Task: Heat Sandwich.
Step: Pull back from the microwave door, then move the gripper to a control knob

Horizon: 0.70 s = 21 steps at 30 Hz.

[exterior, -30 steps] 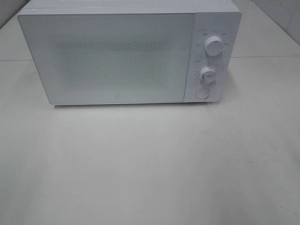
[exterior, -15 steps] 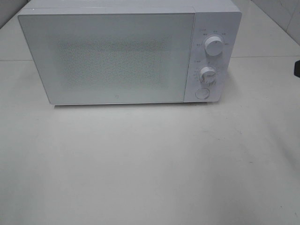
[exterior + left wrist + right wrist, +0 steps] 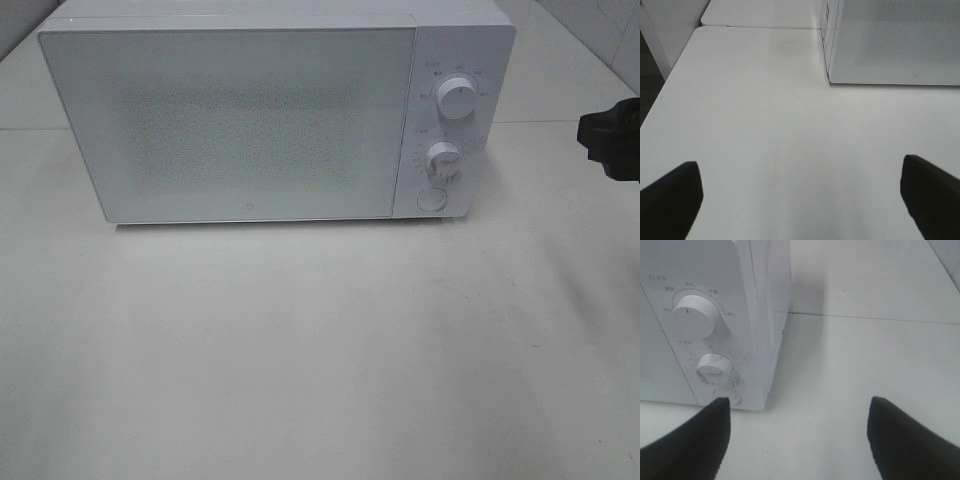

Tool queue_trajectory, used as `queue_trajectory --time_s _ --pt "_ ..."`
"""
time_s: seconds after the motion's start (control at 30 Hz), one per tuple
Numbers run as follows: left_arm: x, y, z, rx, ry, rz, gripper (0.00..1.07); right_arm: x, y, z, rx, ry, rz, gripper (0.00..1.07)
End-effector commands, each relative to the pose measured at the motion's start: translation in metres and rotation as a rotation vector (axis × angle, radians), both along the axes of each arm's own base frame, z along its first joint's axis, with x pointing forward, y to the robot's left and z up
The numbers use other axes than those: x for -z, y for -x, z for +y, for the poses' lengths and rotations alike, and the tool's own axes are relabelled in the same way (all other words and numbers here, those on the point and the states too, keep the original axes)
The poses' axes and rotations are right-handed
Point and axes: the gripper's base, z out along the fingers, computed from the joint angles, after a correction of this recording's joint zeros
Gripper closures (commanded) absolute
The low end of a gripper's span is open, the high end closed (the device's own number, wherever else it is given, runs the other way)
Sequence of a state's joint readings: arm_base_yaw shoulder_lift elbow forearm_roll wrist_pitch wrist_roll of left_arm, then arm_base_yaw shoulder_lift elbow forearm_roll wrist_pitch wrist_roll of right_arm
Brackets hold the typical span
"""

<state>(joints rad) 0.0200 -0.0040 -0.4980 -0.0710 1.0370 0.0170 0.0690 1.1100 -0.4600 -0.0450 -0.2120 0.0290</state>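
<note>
White plastic is covering the whole microwave [image 3: 270, 110], which is sitting on the pale table [image 3: 320, 350] with its speckled door [image 3: 230, 120] shut. The right gripper [image 3: 799, 407] is hovering low over the table, off the control-panel end of the microwave. Its two dark fingers [image 3: 695, 440] are standing well apart, with only bare tabletop between them. Ahead of this gripper and toward its left finger, the panel is showing a large upper dial [image 3: 692, 315], a smaller lower dial [image 3: 714, 367] beneath it, and a round button [image 3: 727, 396] lowest of all. In the high view only the gripper's dark front is poking in at the right edge, apart from the panel. The left gripper [image 3: 800, 165] is also hanging over open tabletop with its fingers [image 3: 670, 200] spread wide and gripping nothing. The lower front corner of the microwave's door end is lying ahead of it and off to its right, well apart from the fingertips. The sandwich is not showing in any view, so its place cannot be told.
</note>
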Motion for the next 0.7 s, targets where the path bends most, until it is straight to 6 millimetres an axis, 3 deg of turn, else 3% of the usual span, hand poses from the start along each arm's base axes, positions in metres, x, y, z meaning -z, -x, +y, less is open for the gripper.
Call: queue_trajectory --time_s 0.03,0.27,0.7 --pt "0.000 0.004 0.000 -0.002 0.002 -0.026 0.05 0.006 -0.002 0.000 -0.019 0.030 -0.122 0.33" --pt "0.000 0.004 0.000 -0.002 0.002 -0.026 0.05 0.022 -0.003 0.009 -0.036 0.036 -0.171 0.33" --pt "0.000 0.004 0.000 -0.002 0.002 -0.026 0.05 0.052 -0.006 0.061 -0.062 0.029 -0.224 0.33"
